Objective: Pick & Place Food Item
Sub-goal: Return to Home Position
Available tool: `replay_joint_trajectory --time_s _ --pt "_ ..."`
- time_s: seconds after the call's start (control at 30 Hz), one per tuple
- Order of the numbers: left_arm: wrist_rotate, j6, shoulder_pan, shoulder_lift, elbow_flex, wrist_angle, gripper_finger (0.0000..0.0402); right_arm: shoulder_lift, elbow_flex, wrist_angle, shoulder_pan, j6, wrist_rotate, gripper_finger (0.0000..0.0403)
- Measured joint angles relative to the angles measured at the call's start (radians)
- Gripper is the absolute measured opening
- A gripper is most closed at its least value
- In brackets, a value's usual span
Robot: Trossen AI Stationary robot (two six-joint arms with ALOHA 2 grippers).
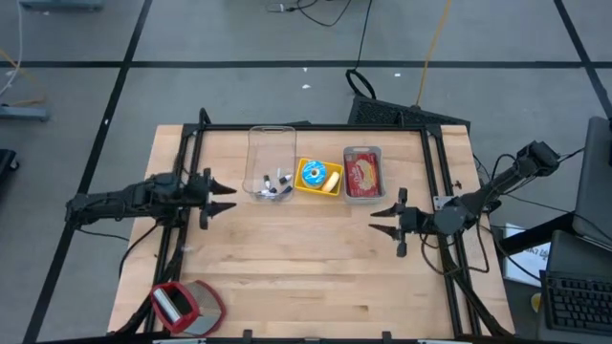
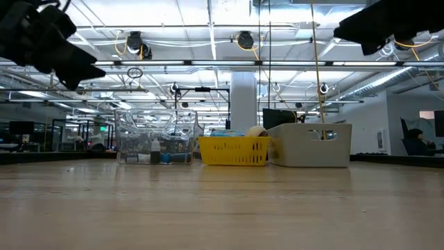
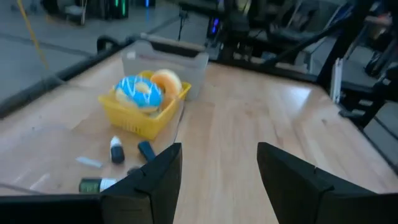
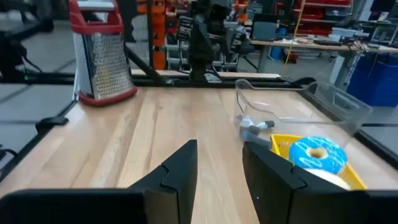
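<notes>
A blue-frosted donut [image 1: 312, 173] lies in a yellow basket [image 1: 332, 184] at the table's far middle, with a pale round piece [image 3: 166, 81] beside it. To the basket's right, a grey bin [image 1: 363, 153] holds a red food item [image 1: 362, 175]. My left gripper [image 1: 222, 198] hangs open above the table's left side, pointing toward the basket [image 3: 140, 118], with nothing between its fingers [image 3: 155, 177]. My right gripper [image 1: 387, 215] hangs open at the right, below the grey bin in the high view, also with nothing in it [image 4: 221, 149]. The donut [image 4: 318, 154] shows ahead of it.
A clear container [image 1: 271, 162] with small bottles [image 3: 116, 149] stands left of the basket. A red-handled metal grater [image 1: 186, 306] stands at the near left corner. A dark frame [image 1: 316, 127] runs along the table's edges. Bare wood [image 1: 306, 258] lies between the grippers.
</notes>
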Motion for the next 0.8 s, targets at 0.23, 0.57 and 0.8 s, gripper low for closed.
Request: replay_joint_trajectory --time_s 0.23,0.57,0.8 --pt "0.001 0.048 -0.001 -0.112 -0.001 0.003 0.0209 -0.123 -0.218 0.331 0.000 -0.034 0.003 0.0116" --pt "0.087 0.060 -0.003 -0.114 -0.140 0.286 0.0209 -0.306 -0.356 0.451 -0.007 -0.040 -0.001 0.0116" --pt "0.088 0.059 -0.003 -0.113 -0.182 0.317 0.0209 -0.313 -0.363 0.350 -0.016 -0.031 -0.026 0.0116"
